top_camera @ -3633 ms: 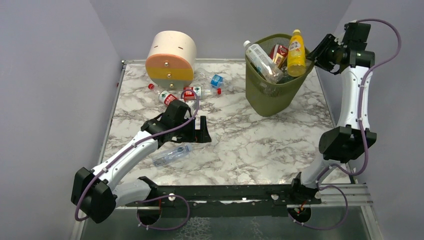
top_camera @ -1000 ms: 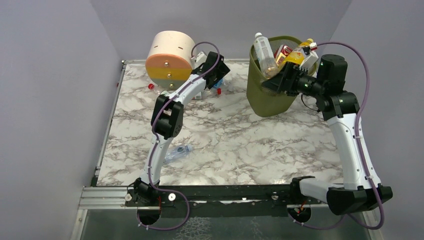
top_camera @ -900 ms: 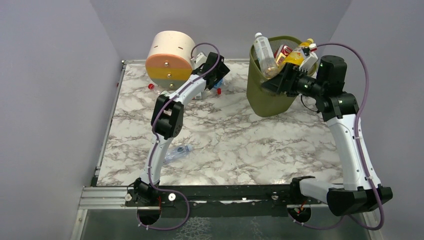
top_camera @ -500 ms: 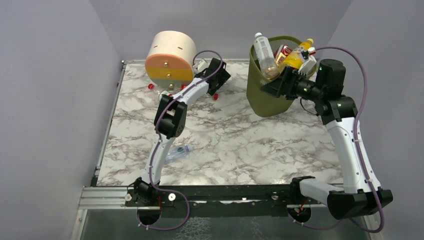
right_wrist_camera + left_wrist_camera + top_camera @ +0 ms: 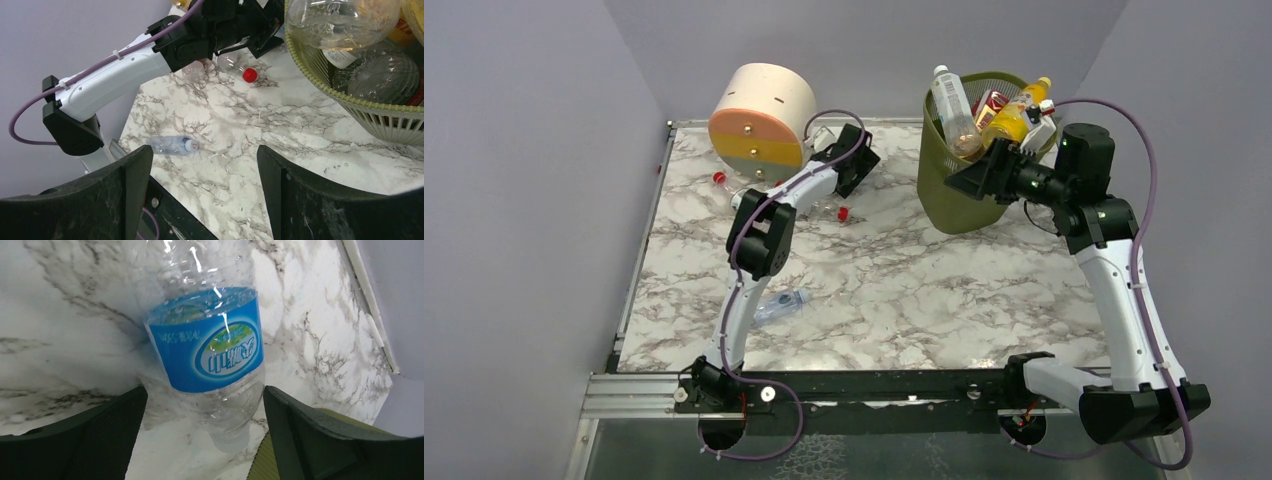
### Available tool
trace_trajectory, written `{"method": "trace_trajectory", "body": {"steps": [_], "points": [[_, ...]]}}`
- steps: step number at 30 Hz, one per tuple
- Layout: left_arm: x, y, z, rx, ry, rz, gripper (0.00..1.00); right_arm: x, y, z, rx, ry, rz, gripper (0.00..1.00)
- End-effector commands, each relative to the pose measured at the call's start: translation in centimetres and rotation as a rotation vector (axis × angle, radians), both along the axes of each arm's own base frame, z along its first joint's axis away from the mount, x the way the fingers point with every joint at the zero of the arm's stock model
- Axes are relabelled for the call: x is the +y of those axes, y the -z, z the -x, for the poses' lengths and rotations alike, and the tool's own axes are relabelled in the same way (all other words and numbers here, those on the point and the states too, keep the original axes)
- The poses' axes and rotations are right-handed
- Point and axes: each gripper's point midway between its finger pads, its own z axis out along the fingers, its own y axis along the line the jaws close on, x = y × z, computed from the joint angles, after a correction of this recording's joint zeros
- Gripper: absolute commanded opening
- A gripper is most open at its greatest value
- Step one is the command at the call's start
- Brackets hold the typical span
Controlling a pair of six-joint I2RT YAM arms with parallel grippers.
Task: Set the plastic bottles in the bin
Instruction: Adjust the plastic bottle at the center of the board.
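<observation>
A clear plastic bottle with a blue label (image 5: 210,350) lies on the marble table, its neck end between the fingers of my left gripper (image 5: 205,390). The jaws stand open, close on either side of it. From above, my left gripper (image 5: 852,165) sits low beside the round drawer box (image 5: 759,115). The olive-green bin (image 5: 964,190) holds a clear bottle (image 5: 949,105), an orange bottle (image 5: 1014,112) and others. My right gripper (image 5: 972,182) hangs open and empty in front of the bin (image 5: 320,70). Another clear bottle (image 5: 779,303) lies near the left arm's base.
A red-capped bottle (image 5: 836,211) lies just in front of the left arm, also seen as the red-capped bottle (image 5: 240,67) from the right wrist. A red cap (image 5: 719,178) shows left of the drawer box. Walls close the table's left, back and right sides.
My left gripper has slid nearer and leftward along the box's front, and its jaws have narrowed a little. The drawer box has shifted left. My right gripper has drawn back slightly from the bin.
</observation>
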Motion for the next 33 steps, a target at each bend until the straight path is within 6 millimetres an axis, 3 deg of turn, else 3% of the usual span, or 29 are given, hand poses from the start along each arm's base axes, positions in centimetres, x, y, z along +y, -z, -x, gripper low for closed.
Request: {"method": "trace_trajectory", "body": {"steps": [1, 7, 15, 18, 24, 29, 33], "points": [[2.9, 2.7, 3.5, 0.127, -0.037, -0.056, 0.90, 0.5, -1.1, 0.9, -0.048, -0.033, -0.020, 0.79], [3.3, 3.4, 6.7, 0.155, 0.026, -0.085, 0.75, 0.4, -1.2, 1.4, -0.049, -0.027, -0.019, 0.79], [1.6, 2.7, 11.2, 0.158, 0.245, -0.170, 0.67, 0.1, -1.7, 2.2, -0.054, -0.020, -0.013, 0.79], [1.2, 3.3, 13.3, 0.179, 0.338, -0.192, 0.63, 0.0, -1.7, 2.5, -0.055, -0.016, -0.010, 0.78], [2.1, 3.2, 17.4, 0.182, 0.447, -0.237, 0.57, -0.2, -2.1, 3.2, -0.060, -0.006, -0.003, 0.78], [2.2, 1.1, 17.7, 0.132, 0.516, -0.266, 0.57, -0.2, -1.7, 3.2, -0.049, -0.003, -0.006, 0.78], [2.7, -2.0, 16.3, 0.090, 0.557, -0.358, 0.69, -0.2, -1.8, 3.0, -0.051, -0.001, -0.008, 0.78]]}}
